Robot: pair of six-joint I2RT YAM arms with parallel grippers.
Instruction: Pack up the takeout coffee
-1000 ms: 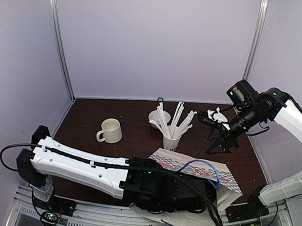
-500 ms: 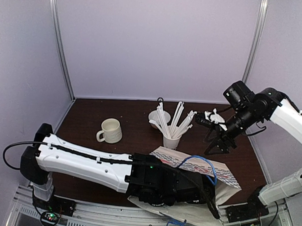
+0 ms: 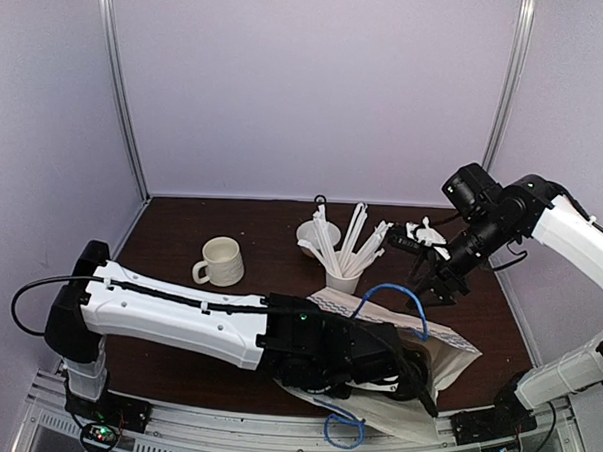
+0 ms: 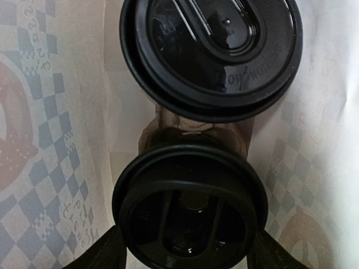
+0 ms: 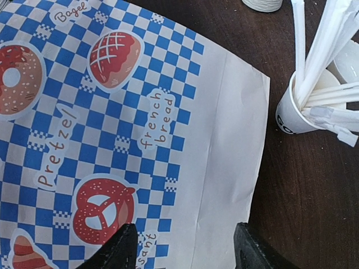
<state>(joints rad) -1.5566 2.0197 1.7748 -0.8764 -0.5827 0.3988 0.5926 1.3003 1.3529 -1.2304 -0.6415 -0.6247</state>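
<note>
Step in hand, as I read it: setting the last coffee into the paper bag (image 3: pixel 454 355). The left arm lies low across the near side of the table (image 3: pixel 181 226), wrist buried in the bag's mouth. The left gripper (image 4: pixel 188 249) is closed on the near cup (image 4: pixel 188 216), which is capped in black, with fingers (image 4: pixel 104 255) pressed to either side of its top. The far cup (image 4: pixel 210 50) sits just beyond, also capped; whether the two tops touch or only overlap in this view, I cannot tell. Both cups are inside the bag, with white paper walls on either side. Whether the near cup's base rests on the bag floor is hidden. The right gripper (image 5: pixel 185 249) hangs above the bag's blue-checked printed side, fingers apart, nothing between them, and apparently clear of the paper. Next move, by my judgement: seat the near cup beside the far one, let go, then draw the left wrist out straight so the fingers neither catch a cup top nor drag the bag. The right gripper is placed to steady the bag's edge if needed. Other containers: a white cup (image 3: pixel 342 284) behind the bag, full of stirrers (image 3: pixel 353 233) fanned upward; a cream mug (image 3: pixel 221 261) well apart to the left, contents not made out.
</note>
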